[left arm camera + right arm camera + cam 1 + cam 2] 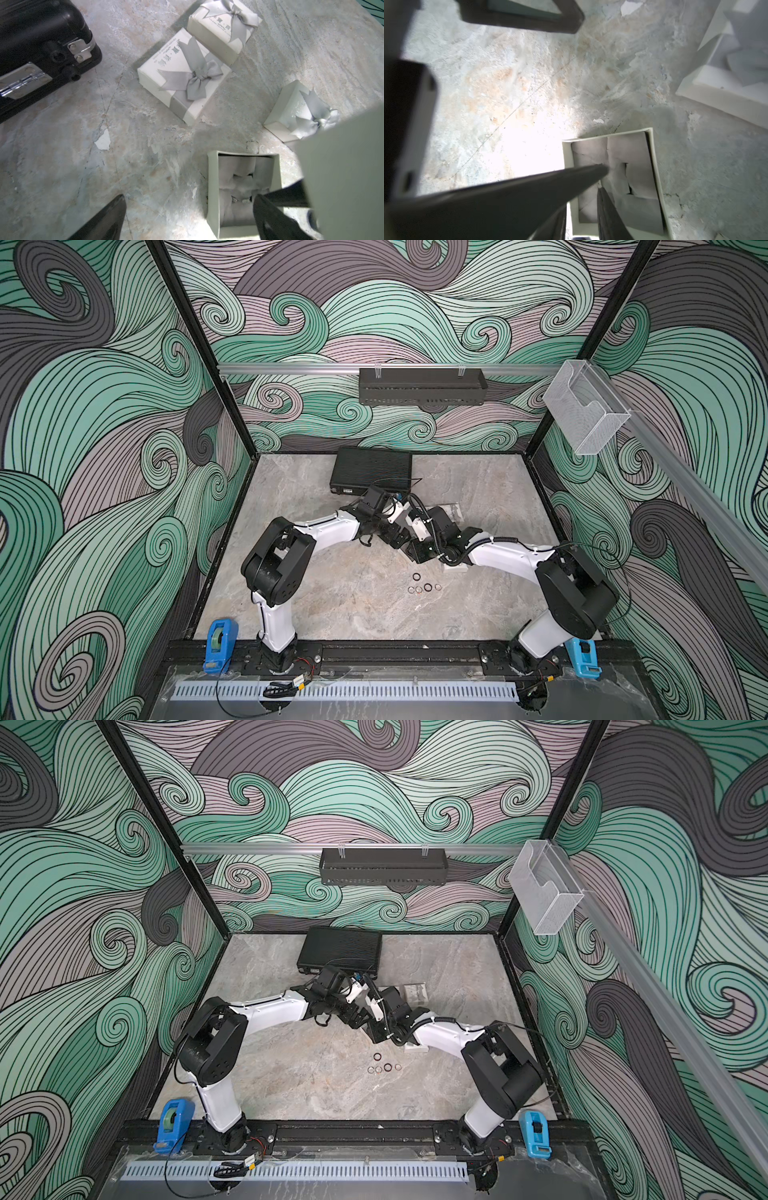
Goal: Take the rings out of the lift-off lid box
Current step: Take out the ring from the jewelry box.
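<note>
The lift-off lid box (213, 187) stands open on the table, grey foam inside. One sparkling ring (234, 200) sits upright in the foam slot. My right gripper (602, 177) reaches into this box (567, 153); its jaws stand narrow with a glint of the ring between the tips, and I cannot tell whether they press on it. My left gripper (189, 196) is wide open, one finger over the bare table and the other over the box, holding nothing. Several rings (428, 587) lie loose on the table in both top views (387, 1067). There the arms hide the box.
Three closed white boxes with grey bows (182, 76) (224, 27) (297, 112) lie beyond the open one. A black case (372, 470) sits at the back of the table. A blurred pale surface (342, 176) blocks part of the left wrist view.
</note>
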You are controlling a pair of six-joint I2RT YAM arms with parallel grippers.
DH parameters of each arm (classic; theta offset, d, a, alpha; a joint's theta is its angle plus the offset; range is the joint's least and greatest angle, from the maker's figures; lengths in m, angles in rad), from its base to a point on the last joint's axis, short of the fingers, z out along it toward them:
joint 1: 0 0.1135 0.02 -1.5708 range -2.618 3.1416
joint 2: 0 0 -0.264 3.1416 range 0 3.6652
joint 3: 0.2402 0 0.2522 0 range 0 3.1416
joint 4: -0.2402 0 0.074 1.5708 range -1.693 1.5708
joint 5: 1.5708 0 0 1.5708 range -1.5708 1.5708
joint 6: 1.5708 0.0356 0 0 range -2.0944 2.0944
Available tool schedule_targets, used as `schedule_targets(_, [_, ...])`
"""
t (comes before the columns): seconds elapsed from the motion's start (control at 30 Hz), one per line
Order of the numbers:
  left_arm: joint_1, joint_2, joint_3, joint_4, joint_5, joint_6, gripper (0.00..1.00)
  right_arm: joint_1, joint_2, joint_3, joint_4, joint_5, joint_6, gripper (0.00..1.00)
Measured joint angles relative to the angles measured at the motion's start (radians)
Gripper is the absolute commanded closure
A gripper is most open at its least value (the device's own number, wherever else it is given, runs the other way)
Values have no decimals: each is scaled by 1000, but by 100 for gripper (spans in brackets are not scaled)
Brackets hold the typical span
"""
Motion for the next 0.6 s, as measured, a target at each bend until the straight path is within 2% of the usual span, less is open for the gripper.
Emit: schedule_targets(0.6, [0, -13, -72, 0, -18, -5, 4, -1, 66, 18, 1, 14, -17, 79])
